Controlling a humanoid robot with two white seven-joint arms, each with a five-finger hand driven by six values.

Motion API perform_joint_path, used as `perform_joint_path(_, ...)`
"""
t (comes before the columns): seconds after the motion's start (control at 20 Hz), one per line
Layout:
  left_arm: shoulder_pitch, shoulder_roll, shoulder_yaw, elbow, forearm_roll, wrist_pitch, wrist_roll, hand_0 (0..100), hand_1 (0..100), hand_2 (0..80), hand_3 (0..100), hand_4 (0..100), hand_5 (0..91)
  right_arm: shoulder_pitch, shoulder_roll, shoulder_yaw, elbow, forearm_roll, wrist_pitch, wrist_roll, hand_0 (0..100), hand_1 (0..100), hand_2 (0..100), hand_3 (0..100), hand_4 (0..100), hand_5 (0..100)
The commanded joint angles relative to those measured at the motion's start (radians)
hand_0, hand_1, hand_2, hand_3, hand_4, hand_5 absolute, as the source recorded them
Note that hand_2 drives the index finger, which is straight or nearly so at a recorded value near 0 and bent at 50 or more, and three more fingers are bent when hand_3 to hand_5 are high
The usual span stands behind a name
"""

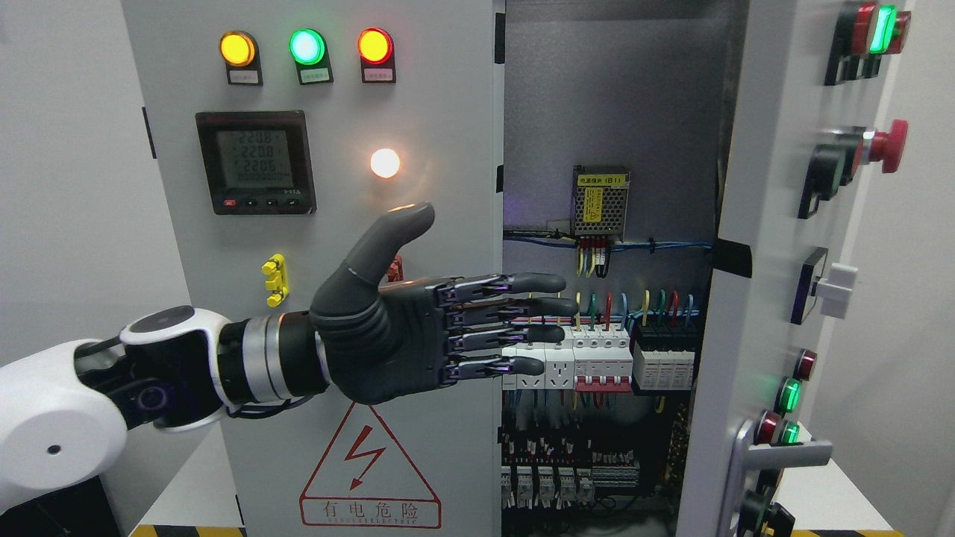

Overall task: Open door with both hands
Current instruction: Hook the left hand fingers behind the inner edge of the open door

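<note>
Grey metal cabinet (328,224); left hand (403,328), fingers (522,283) straight.

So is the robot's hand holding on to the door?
No, the left hand is flat with its fingers stretched straight out past the left door's edge, gripping nothing.

A grey cabinet (619,97) carries breakers (597,358) and wiring.

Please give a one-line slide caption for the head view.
Left hand open, fingers extended toward the gap beside the swung-open right door.
</note>
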State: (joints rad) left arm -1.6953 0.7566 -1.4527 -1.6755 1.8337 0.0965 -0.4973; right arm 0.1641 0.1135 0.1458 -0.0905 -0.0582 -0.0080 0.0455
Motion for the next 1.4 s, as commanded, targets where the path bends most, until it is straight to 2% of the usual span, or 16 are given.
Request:
perform_joint_path(0.0, -0.024, -0.204, -0.04, 0.052, 0.016, 0.0, 0.02, 0, 0, 0.0, 0, 3, 0.0, 0.0, 0.0, 0.0, 0.0, 0.0, 0.0, 0.0, 11, 0, 0, 0, 0, 0)
perform_joint_path(0.75, -0.021, -0.329, 0.028, 0.089, 0.018, -0.003, 0.12, 0, 0, 0.0, 0, 3, 0.0, 0.0, 0.0, 0.0, 0.0, 0.0, 0.0, 0.0, 11, 0, 0, 0, 0, 0)
perform_joint_path(1.05, -0.021, -0.376, 0.029, 0.121, 0.028, -0.003, 0.129, 0, 0, 0.0, 0, 3, 0.0, 0.0, 0.0, 0.0, 0.0, 0.0, 0.0, 0.0, 11, 0, 0, 0, 0, 0)
perform_joint_path(1.2, -0.021, -0.402, 0.029, 0.131, 0.033, -0.003, 0.177, 0, 0, 0.0, 0, 3, 0.0, 0.0, 0.0, 0.0, 0.0, 0.0, 0.0, 0.0, 11, 0, 0, 0, 0, 0)
perform_joint_path(1.35, -0.023, -0.428, 0.034, 0.131, 0.032, -0.003, 0.181, 0, 0, 0.0, 0, 3, 0.0, 0.0, 0.0, 0.0, 0.0, 0.0, 0.0, 0.0, 11, 0, 0, 0, 0, 0)
